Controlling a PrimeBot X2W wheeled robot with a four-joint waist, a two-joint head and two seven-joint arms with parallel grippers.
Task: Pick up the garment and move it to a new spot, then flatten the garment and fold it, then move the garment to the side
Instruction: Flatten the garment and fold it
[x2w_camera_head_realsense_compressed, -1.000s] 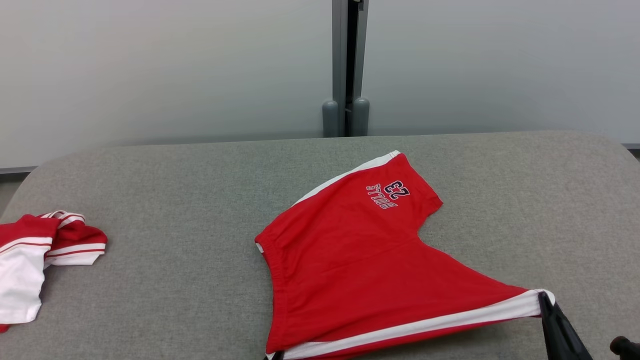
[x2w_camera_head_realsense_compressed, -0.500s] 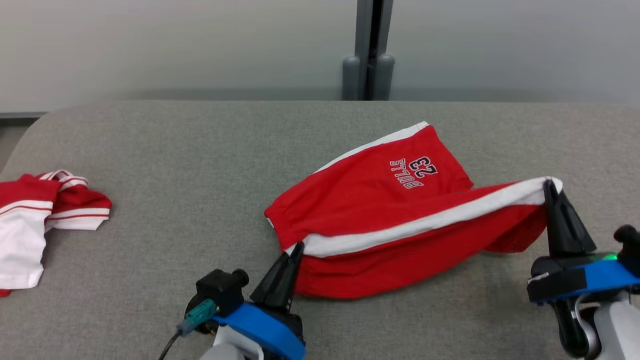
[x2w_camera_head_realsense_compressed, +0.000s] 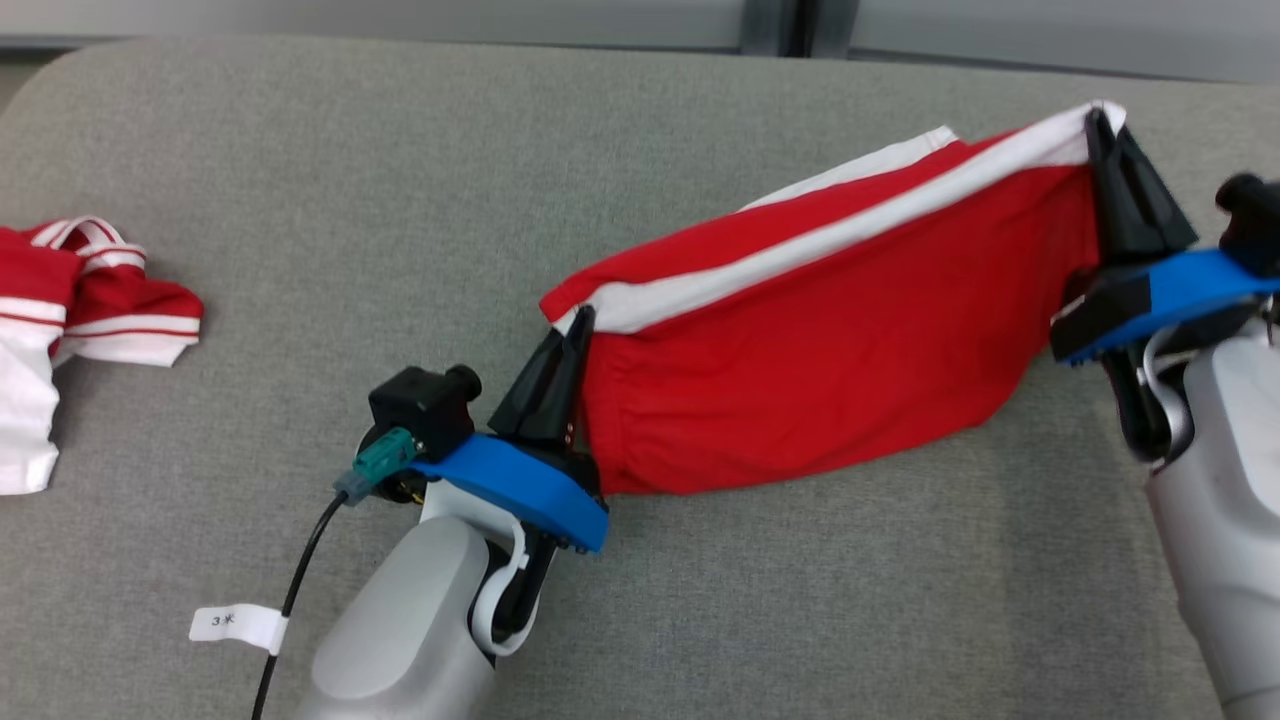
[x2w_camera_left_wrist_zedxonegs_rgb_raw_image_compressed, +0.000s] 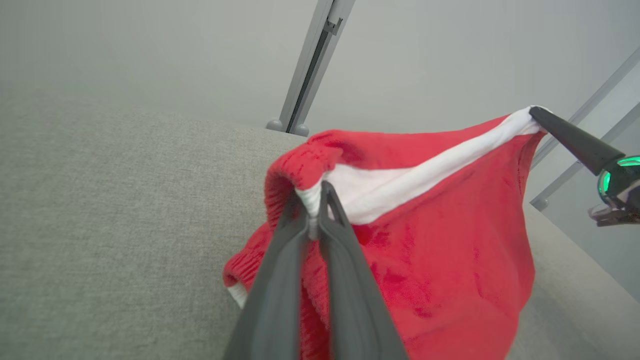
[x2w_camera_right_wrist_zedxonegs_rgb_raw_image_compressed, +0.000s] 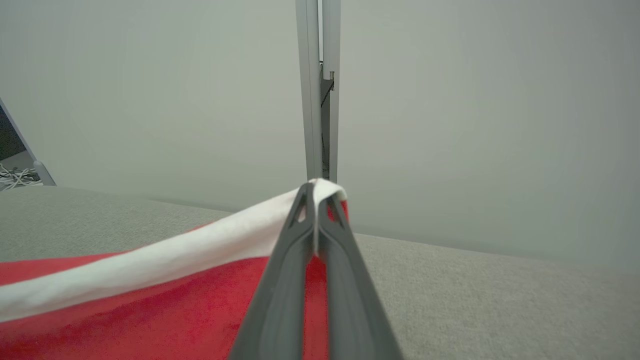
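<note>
The garment is a pair of red shorts (x2w_camera_head_realsense_compressed: 820, 370) with a white side stripe, held up over the grey table (x2w_camera_head_realsense_compressed: 300, 200) and folding over onto its far half. My left gripper (x2w_camera_head_realsense_compressed: 578, 325) is shut on the waistband end of the stripe (x2w_camera_left_wrist_zedxonegs_rgb_raw_image_compressed: 312, 200). My right gripper (x2w_camera_head_realsense_compressed: 1100, 118) is shut on the other end of the white stripe (x2w_camera_right_wrist_zedxonegs_rgb_raw_image_compressed: 320, 192), up at the right. The stripe (x2w_camera_left_wrist_zedxonegs_rgb_raw_image_compressed: 425, 165) stretches taut between the two grippers, and the red cloth (x2w_camera_right_wrist_zedxonegs_rgb_raw_image_compressed: 150, 320) hangs below it. The printed number is hidden under the fold.
A second red and white garment (x2w_camera_head_realsense_compressed: 60, 320) lies crumpled at the table's left edge. A grey post (x2w_camera_right_wrist_zedxonegs_rgb_raw_image_compressed: 318, 90) stands behind the table against a pale wall. A black cable with a white tag (x2w_camera_head_realsense_compressed: 235, 625) runs along my left forearm.
Both grippers have carried the striped edge up and away from me, folding the shorts over their far half and covering the print. The head camera has tilted down.
</note>
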